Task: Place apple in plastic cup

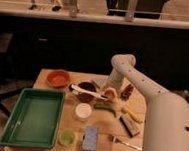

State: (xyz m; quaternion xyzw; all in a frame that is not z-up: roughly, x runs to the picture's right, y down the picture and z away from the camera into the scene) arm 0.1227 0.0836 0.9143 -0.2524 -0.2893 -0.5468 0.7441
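In the camera view the arm (137, 86) reaches down from its bent elbow to the far middle of the wooden table (107, 127), and the gripper (110, 88) sits right on top of the apple (109, 95), which rests on the tabletop just beside a dark bowl (86, 91) with a pale utensil (89, 92) laid across it. Whether the gripper is clenched on the fruit or only poised over it cannot be told from here. The top-down approach looks sensible, since the bowl crowds the apple on one side, a dark reddish item (128, 91) lies close on the other, and the green pepper (105, 107) lies just in front. The plastic cup (66, 137) stands upright near the front edge, well apart from the apple, tight between the green tray (33, 117) and a blue sponge (90, 138). The white cup (83, 110) stands between apple and target, so I judge that a carry would need to go up and over it, not slide across. The cup's mouth looks barely wider than the fruit, so a centred drop matters, and the tray's raised rim and the near table edge leave little slack there. A banana (132, 115) and a fork (126, 142) lie off to the side, clear of that path, as does the orange bowl (58, 78) at the far corner
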